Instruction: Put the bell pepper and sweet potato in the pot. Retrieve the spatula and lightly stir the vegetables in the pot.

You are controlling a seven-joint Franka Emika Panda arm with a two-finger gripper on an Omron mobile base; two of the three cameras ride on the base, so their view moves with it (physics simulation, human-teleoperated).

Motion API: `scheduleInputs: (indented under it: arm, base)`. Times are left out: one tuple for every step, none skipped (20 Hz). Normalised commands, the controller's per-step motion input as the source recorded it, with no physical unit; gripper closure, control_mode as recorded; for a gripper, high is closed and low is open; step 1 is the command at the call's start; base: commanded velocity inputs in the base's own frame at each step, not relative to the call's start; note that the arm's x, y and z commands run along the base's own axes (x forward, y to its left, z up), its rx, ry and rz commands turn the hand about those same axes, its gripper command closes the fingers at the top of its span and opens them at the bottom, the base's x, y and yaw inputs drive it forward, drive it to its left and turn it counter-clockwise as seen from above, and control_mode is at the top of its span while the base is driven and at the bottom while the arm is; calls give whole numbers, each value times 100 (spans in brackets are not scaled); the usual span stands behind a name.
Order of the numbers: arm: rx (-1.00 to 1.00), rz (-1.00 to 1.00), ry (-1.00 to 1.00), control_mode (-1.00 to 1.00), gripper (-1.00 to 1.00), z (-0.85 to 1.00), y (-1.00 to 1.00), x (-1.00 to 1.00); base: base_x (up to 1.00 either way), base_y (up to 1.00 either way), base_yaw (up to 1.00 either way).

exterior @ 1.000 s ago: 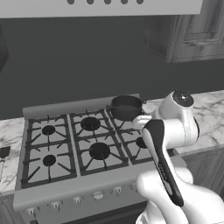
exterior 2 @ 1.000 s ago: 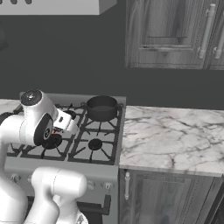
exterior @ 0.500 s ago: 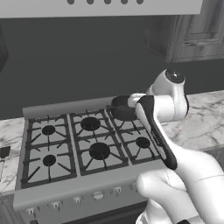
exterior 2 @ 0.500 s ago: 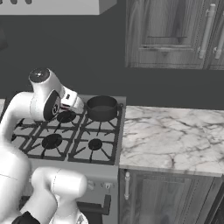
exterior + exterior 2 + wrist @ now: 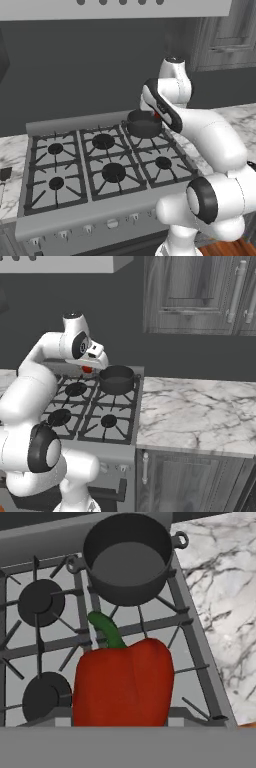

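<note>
The bell pepper is glossy red with a green stem and fills the lower part of the hand view. My gripper is shut on it, holding it in the air just in front of the pot. A sliver of red pepper shows under the hand beside the pot. This dark round pot stands on the stove's back right burner, and its inside is bare. The pepper sits between my fingertips in the hand view. The sweet potato and the spatula are out of view.
The gas stove has several burners with black grates. A marble counter runs to its right, under dark wooden cabinets. A range hood hangs overhead. A small dark object lies on the left counter.
My arm has risen and swung toward the back right burner, carrying the pepper up next to the pot. The pot has stayed in place.
</note>
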Motion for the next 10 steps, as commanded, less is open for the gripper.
scheduleInputs:
  arm:
    - [0, 0, 0, -100, 100, -88, -11, 32]
    - [0, 0, 0, -100, 100, -84, -4, 22]
    - [0, 0, 0, -100, 100, -83, -2, 16]
    - [0, 0, 0, -100, 100, -90, 0, 19]
    - [0, 0, 0, -100, 100, -89, 0, 20]
    - [0, 0, 0, -100, 100, -69, 0, 23]
    - [0, 0, 0, -100, 100, -31, 0, 34]
    - [0, 0, 0, -100, 100, 0, 0, 35]
    - [0, 1, 0, -100, 100, 0, 0, 47]
    - [0, 1, 0, -100, 100, 0, 0, 55]
  base:
    - [0, 0, 0]
    - [0, 0, 0]
    - [0, 0, 0]
    - [0, 0, 0]
    - [0, 0, 0]
    - [0, 0, 0]
    - [0, 0, 0]
    - [0, 0, 0]
    - [0, 0, 0]
    - [0, 0, 0]
